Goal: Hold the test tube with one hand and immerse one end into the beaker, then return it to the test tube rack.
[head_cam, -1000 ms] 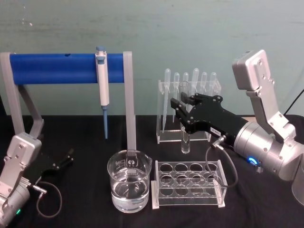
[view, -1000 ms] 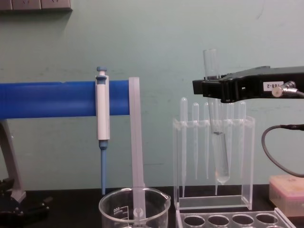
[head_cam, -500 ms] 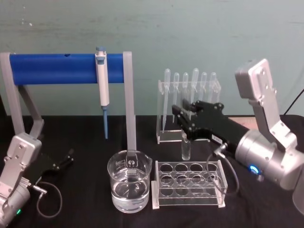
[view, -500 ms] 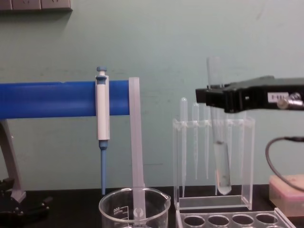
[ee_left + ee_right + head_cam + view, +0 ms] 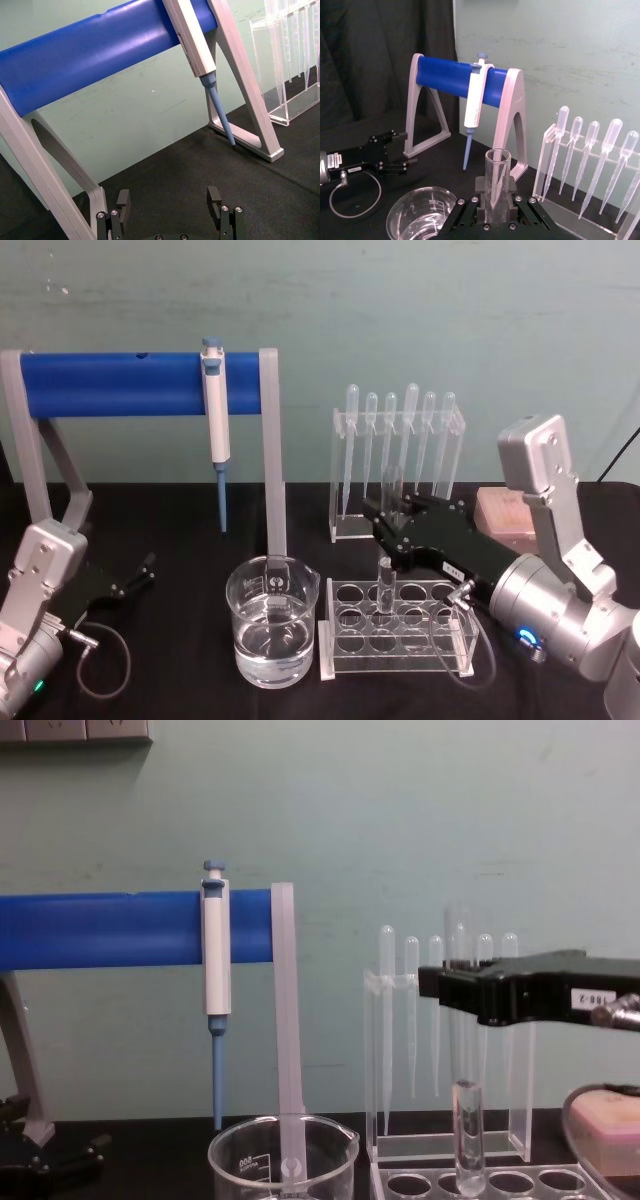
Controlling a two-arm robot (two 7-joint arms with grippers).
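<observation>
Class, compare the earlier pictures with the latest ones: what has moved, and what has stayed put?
The right gripper, shut on the test tube, has come down, lowering the tube's round end into a hole of the clear rack. The beaker, micropipette, pipettes and left gripper stayed put.

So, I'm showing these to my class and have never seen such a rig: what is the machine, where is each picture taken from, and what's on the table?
It is a two-armed robot. One camera sits on its head, one on its chest, one on each wrist. The right gripper is shut on a glass test tube, whose lower end is in the clear rack. The left gripper rests open on the black table. Also there: a beaker with water, a stand of pipettes, and a micropipette hanging on a blue bar.
</observation>
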